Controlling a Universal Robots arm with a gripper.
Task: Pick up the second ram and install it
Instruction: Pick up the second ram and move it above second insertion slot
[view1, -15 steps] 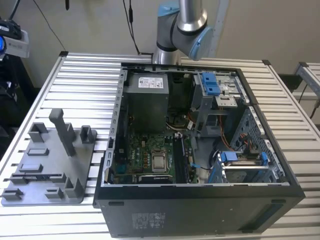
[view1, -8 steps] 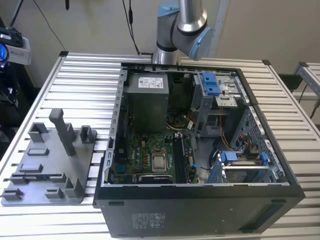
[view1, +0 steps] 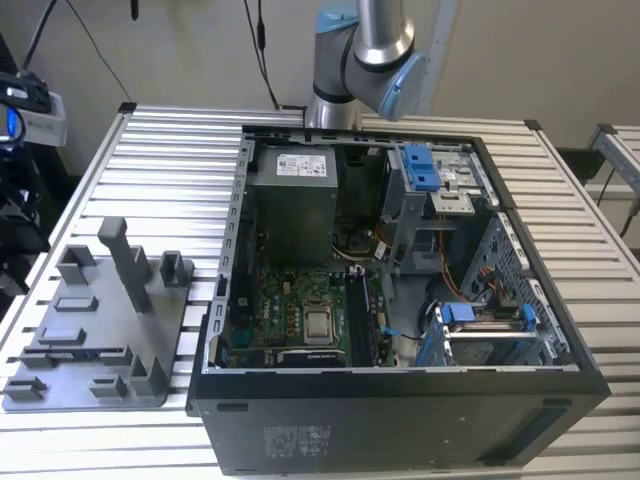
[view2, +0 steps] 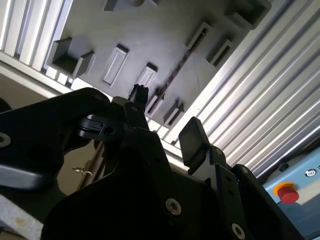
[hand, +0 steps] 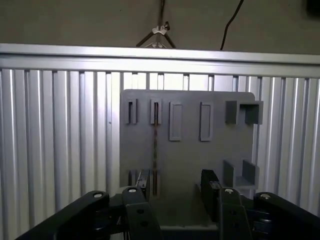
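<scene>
The second ram (hand: 155, 145) is a thin dark stick standing on edge in slots of the grey fixture plate (hand: 187, 150). In the second wrist view the ram (view2: 184, 61) shows as a thin dark line across that plate (view2: 125, 30). My gripper (hand: 176, 182) hangs well above the plate, open, with nothing between its black fingers (hand: 210, 187). The stick lies in line with one finger, not midway between the two. In the second wrist view the gripper (view2: 165, 112) also stands open.
An open computer case (view1: 400, 400) sits in the middle of the slatted table, its motherboard (view1: 300, 315) facing up. The fixture plate (view1: 100, 340) lies at the exterior view's left, with a tall grey post (view1: 125, 260) and several low blocks. The arm's base (view1: 365, 60) rises behind the case.
</scene>
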